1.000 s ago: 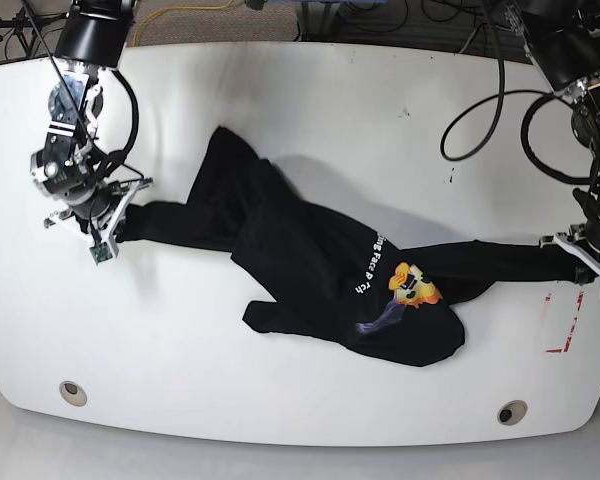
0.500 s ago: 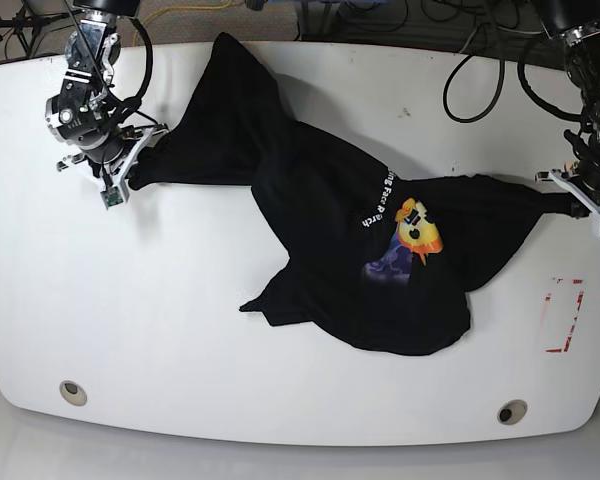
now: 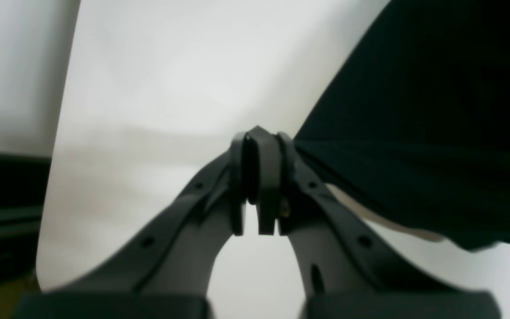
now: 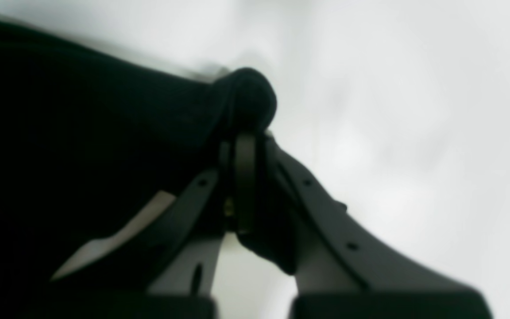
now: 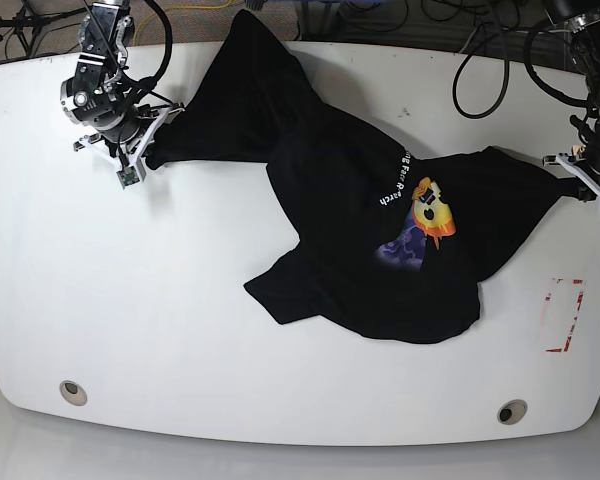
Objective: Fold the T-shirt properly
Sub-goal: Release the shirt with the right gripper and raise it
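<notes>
— Which step was in hand, would you say?

— Spreading, I judged, not folding yet. The right gripper (image 5: 140, 150) was clamped on a bunched corner of the T-shirt (image 5: 380, 240) at the far left of the table (image 5: 180, 330), and the left gripper (image 5: 578, 178) was pinched on another edge at the right side. In the right wrist view the jaws were closed together with a dark knob of cloth poking past the tips of the right gripper (image 4: 241, 146); in the left wrist view the left gripper (image 3: 259, 146) had its pads pressed together, black fabric running off to its right.

— And the next move?

— My guess: carry both held points apart and toward the near edge so the cloth drew taut and lay flat. Uneven pull would probably leave it twisted.

— How did the shirt look?

— Far from flat. It stretched across the far half of the table between the two grippers, with one lobe reaching up to the far edge and a crumpled flap sagging toward the near side around the middle. The yellow-orange face (image 5: 435, 212) and the purple-blue graphic (image 5: 405, 245) showed face up, tilted, with white lettering (image 5: 393, 178) running beside them along a fold — creased, so only part was legible.
</notes>
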`<state>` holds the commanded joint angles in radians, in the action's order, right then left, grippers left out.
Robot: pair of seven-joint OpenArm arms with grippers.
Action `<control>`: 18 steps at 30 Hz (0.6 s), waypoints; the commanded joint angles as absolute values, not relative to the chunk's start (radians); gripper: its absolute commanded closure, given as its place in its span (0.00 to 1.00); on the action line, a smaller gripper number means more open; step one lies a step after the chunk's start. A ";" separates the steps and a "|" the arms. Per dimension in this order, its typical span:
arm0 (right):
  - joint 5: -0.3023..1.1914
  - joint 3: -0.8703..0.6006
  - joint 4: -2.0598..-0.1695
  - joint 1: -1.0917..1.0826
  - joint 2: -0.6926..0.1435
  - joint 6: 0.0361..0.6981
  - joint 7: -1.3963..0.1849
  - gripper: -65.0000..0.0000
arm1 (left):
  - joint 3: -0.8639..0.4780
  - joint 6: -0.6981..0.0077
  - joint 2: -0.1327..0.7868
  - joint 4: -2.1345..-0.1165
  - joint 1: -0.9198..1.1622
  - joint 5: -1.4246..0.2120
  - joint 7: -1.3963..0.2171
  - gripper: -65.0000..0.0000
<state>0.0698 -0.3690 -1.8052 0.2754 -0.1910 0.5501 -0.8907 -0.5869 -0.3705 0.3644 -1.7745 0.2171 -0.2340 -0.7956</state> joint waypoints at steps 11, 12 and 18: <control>0.070 -0.367 -1.804 0.272 -0.191 0.550 -0.891 0.99 | -0.625 -0.371 0.363 -1.776 0.229 -0.234 -0.799 0.96; 0.070 -0.367 -1.804 0.272 -0.191 0.550 -0.891 0.99 | -0.625 -0.371 0.363 -1.776 0.229 -0.234 -0.799 0.96; 0.070 -0.367 -1.804 0.277 -0.191 0.550 -0.891 0.99 | -0.628 -0.371 0.360 -1.778 0.229 -0.234 -0.799 0.96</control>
